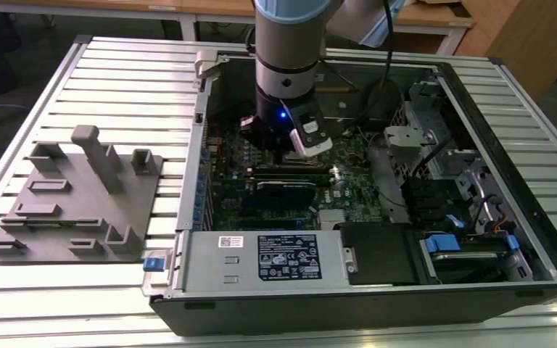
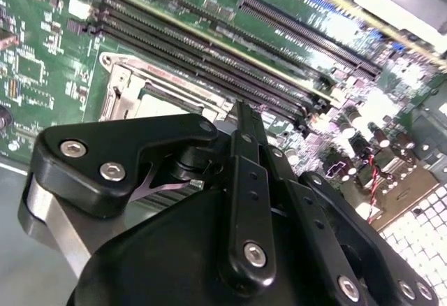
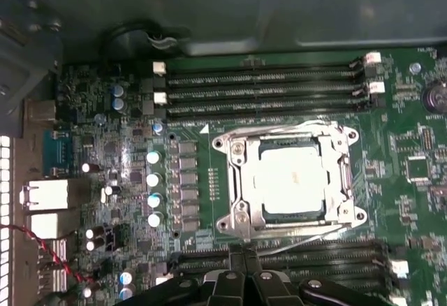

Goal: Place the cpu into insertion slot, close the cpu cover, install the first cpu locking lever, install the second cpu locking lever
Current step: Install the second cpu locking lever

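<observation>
A: Seated already: cpu (image 3: 292, 179) in the insertion slot (image 3: 257, 180), cpu cover (image 3: 237, 173) lying down around it.

B: And the pincer (image 3: 243, 251)?

A: Together, empty, just beside the socket's edge, next to the memory slots (image 3: 269, 86).

B: Risks?

A: Probably a lever (image 3: 300, 239) slipping off narrow tips and springing back; possibly scraping the motherboard (image 3: 126, 152) if pushed off line.

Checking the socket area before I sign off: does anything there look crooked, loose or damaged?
Nothing stands out. In the first wrist view the cpu sits square inside the cpu cover, which lies flat over the socket, its edges parallel to the memory slots. No bent or broken parts are visible. The gripper is beside the socket.
</observation>
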`<action>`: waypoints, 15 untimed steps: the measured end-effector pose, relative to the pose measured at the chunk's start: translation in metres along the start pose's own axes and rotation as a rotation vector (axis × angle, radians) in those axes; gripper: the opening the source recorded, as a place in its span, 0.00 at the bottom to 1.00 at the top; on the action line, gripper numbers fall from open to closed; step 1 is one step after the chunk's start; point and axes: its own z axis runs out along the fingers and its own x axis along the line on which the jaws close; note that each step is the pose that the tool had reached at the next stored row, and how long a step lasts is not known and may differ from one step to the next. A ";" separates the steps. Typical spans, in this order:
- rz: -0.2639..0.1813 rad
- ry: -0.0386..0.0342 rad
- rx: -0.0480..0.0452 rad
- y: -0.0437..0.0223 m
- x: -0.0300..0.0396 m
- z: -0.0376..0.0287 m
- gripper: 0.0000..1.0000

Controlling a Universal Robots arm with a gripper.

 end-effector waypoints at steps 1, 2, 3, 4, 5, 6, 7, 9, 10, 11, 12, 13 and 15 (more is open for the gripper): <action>-0.003 0.0006 -0.0045 -0.0002 0.0000 0.0006 0.10; -0.005 0.0009 -0.0072 -0.0004 0.0000 0.0013 0.10; -0.006 0.0011 -0.0087 -0.0007 0.0000 0.0017 0.10; -0.007 0.0012 -0.0093 -0.0012 -0.0001 0.0020 0.10; -0.008 0.0015 -0.0101 -0.0018 -0.0001 0.0022 0.10; -0.009 0.0017 -0.0115 -0.0024 0.0001 0.0025 0.10; -0.010 0.0019 -0.0137 -0.0030 0.0002 0.0028 0.10; -0.013 0.0026 -0.0185 -0.0042 0.0003 0.0034 0.10; -0.014 0.0028 -0.0201 -0.0048 0.0006 0.0036 0.10; -0.016 0.0031 -0.0222 -0.0054 0.0010 0.0039 0.10; -0.018 0.0035 -0.0249 -0.0058 0.0016 0.0043 0.10; -0.019 0.0039 -0.0291 -0.0061 0.0025 0.0048 0.10; -0.023 0.0052 -0.0423 -0.0067 0.0042 0.0061 0.10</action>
